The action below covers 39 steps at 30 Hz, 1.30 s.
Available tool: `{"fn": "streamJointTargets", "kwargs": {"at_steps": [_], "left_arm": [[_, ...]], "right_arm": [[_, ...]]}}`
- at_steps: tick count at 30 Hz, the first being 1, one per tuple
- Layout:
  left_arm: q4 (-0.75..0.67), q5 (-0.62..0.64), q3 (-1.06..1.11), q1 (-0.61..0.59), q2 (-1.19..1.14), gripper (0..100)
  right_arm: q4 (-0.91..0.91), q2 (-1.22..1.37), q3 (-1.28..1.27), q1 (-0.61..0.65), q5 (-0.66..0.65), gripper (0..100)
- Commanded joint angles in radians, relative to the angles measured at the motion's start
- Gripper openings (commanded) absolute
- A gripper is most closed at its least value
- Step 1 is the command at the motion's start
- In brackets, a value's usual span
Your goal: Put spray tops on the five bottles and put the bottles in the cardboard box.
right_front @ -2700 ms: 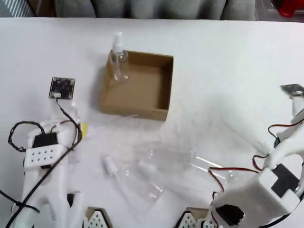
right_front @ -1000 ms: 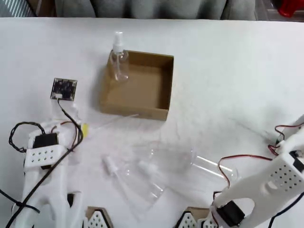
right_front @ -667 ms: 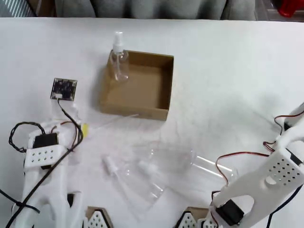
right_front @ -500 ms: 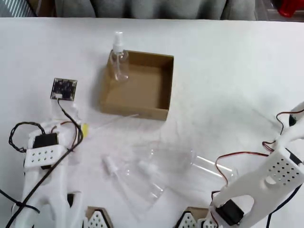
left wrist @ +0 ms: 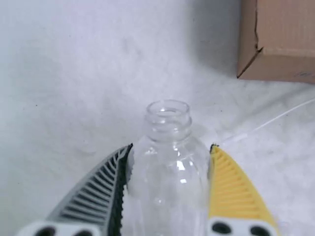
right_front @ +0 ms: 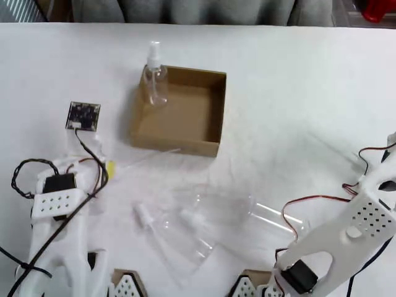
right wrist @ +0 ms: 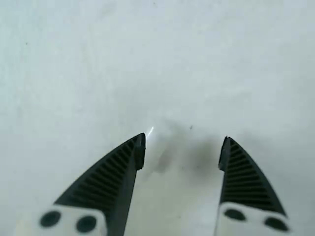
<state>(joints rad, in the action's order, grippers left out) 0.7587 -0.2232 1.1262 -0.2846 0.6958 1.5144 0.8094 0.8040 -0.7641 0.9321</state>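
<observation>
My left gripper (left wrist: 171,147) is clamped on an uncapped bottle (left wrist: 167,167): the grey finger and the yellow one press its clear shoulders, and the open neck stands upright above them. Just past it, the left wrist view catches an outer corner of the cardboard box (left wrist: 280,44).

The right gripper (right wrist: 184,140) hangs with its jaws apart over bare worktop (right wrist: 157,59).

The high view gives me the box's inside, which the wrist views do not. The box sits left of centre toward the far edge, and a capped bottle (right_front: 153,77) stands upright in its far left corner. Loose clear bottles (right_front: 213,210) and a spray top (right_front: 143,215) lie clustered by the near edge. The right arm (right_front: 346,241) sits at the near right corner.
</observation>
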Motion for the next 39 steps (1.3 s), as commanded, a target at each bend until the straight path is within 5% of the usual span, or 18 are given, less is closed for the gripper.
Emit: {"fn": "streamJointTargets", "kwargs": {"at_steps": [1, 12, 15, 18, 26, 36, 39], "left_arm": [[-0.034, -0.014, -0.006, 0.015, 0.018, 2], [-0.066, -0.015, 0.008, 0.035, 0.016, 2], [-0.066, -0.015, 0.008, 0.035, 0.016, 2], [-0.066, -0.015, 0.008, 0.035, 0.016, 2], [-0.066, -0.015, 0.008, 0.035, 0.016, 2], [-0.066, -0.015, 0.008, 0.031, 0.018, 2], [-0.066, -0.015, 0.009, 0.03, 0.021, 2]], "right_arm": [[-0.108, 0.038, 0.046, 0.025, 0.048, 21.5], [-0.17, 0.07, 0.044, 0.108, 0.066, 21.0], [-0.183, 0.07, 0.038, 0.111, 0.052, 13.2], [-0.202, 0.068, 0.046, 0.108, -0.138, 0.9], [-0.216, 0.044, 0.068, 0.111, -0.414, 1.6], [0.209, -0.104, 0.29, 0.163, -0.7, 1.6], [0.214, -0.147, 0.249, 0.182, -0.727, 1.6]]}}
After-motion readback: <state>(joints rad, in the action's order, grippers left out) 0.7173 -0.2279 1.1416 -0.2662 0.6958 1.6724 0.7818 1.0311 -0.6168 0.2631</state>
